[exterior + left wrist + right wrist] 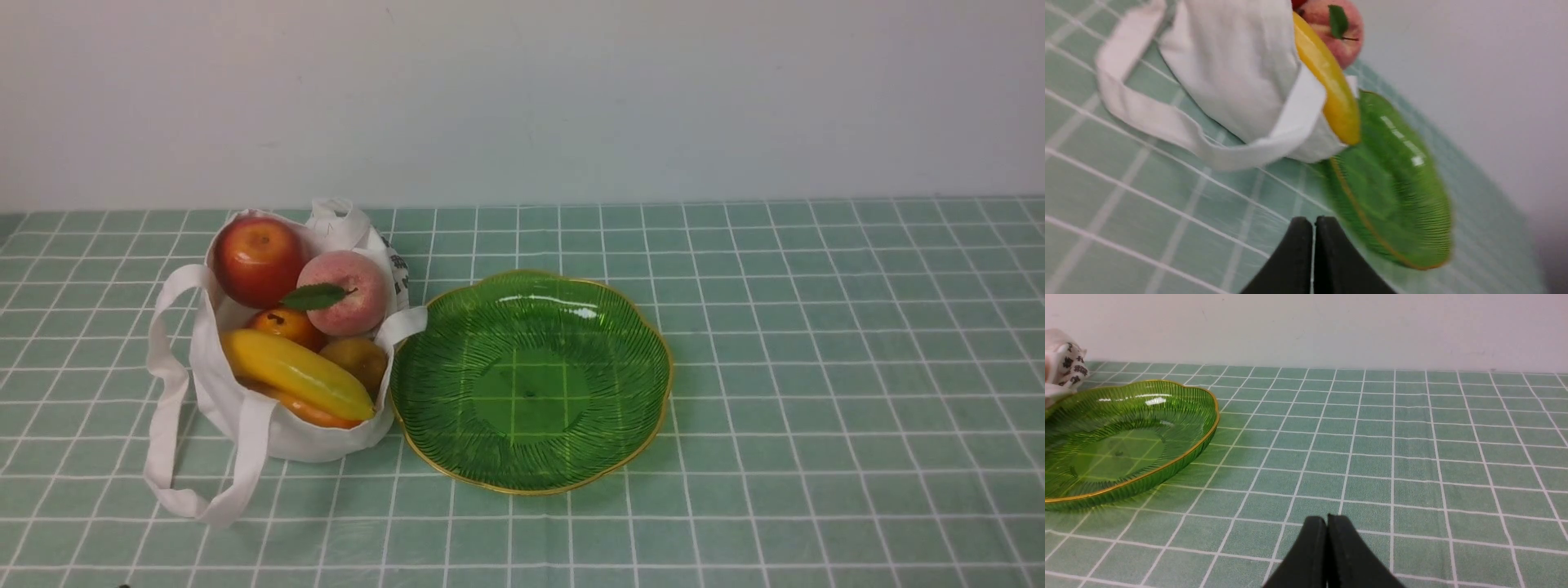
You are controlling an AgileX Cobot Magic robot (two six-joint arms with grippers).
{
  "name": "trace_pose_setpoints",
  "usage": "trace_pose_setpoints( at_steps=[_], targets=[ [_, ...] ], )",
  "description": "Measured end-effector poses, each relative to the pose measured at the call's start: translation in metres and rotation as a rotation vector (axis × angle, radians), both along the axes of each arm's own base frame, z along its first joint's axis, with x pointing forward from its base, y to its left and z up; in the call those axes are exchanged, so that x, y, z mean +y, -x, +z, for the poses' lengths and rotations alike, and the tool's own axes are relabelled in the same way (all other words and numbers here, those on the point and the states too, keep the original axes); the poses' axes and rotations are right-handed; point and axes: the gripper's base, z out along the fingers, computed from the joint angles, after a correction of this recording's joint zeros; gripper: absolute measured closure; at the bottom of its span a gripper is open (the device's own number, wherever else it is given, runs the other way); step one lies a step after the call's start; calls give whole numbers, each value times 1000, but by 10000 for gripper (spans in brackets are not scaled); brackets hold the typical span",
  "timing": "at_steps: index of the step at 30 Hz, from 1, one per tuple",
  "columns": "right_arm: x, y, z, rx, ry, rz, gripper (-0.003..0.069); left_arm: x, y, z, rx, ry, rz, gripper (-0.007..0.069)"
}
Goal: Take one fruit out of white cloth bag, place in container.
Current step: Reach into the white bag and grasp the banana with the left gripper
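Here the bag (245,425) sits on the green checked cloth (816,367). In the front view it is at 9 o'clock from the dish (629,343), its side right against the dish's gold rim. The bag's mouth gapes upward and fruit fills it.

The banana (298,374) lies on top at the 6 o'clock edge of the mouth. It runs from 10 o'clock to 4 o'clock, and its 4 o'clock tip is near the dish. A long orange fruit (314,414) shows just under it.

At 11 o'clock from the banana is a red apple (260,260), and at 1 o'clock a peach (347,294) with a green leaf (314,297). A small orange (286,325) sits between the apple and the banana, and a yellow-brown fruit (359,359) touches the banana's far side.

One handle (167,408) loops out onto the cloth toward 7 o'clock from the bag. Black print (399,273) marks the bag at its 1 o'clock side. The dish stands flat, and the cloth's grid shows through its floor.

Each gripper shows only in its own wrist view. In the blurred left wrist view, the left gripper (1314,220) has its black fingers pressed together with nothing between them. It hangs over the cloth, apart from the bag and dish. The right gripper (1326,519) is likewise closed and empty, over the cloth and well apart from the dish.
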Motion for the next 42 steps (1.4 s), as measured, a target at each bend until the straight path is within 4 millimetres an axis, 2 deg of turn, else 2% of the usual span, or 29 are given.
trace_pose_setpoints(
  at_steps=[4, 11, 13, 15, 18, 22, 25, 29, 31, 32, 33, 36, 38, 40, 42],
  targets=[
    [0, 0, 0, 0, 0, 0, 674, -5, 1, 4, 21, 225, -6, 632],
    [0, 0, 0, 0, 0, 0, 674, -6, 1, 12, -25, 257, -16, 632],
    [0, 0, 0, 0, 0, 0, 674, -10, 4, 22, -29, 212, -76, 632],
    [0, 0, 0, 0, 0, 0, 674, -15, 9, 47, -42, 146, -150, 632],
    [0, 0, 0, 0, 0, 0, 674, -18, 4, 70, 35, 43, -208, 632],
    [0, 0, 0, 1, 0, 0, 674, -18, -19, 86, 301, -176, -291, 632],
    [0, 0, 0, 1, 0, 0, 674, -11, -45, 100, 494, -386, -345, 632],
    [0, 0, 0, 1, 0, 0, 674, 1, -94, 121, 625, -607, -334, 631],
    [0, 0, 0, 1, 0, 0, 674, 4, -120, 130, 648, -659, -326, 631],
    [0, 0, 0, 1, 0, 0, 674, 4, -121, 129, 658, -662, -329, 631],
    [0, 0, 0, 1, 0, 0, 674, 3, -143, 134, 671, -672, -331, 627],
    [0, 0, 0, 1, 0, 0, 674, -3, -168, 137, 681, -672, -355, 604],
    [0, 0, 0, 1, 0, 0, 674, -15, -191, 133, 685, -669, -398, 548],
    [0, 0, 0, 1, 0, 0, 674, -22, -202, 128, 685, -675, -418, 510],
    [0, 0, 0, 1, 0, 0, 674, -31, -218, 123, 668, -681, -433, 433]
  ],
)
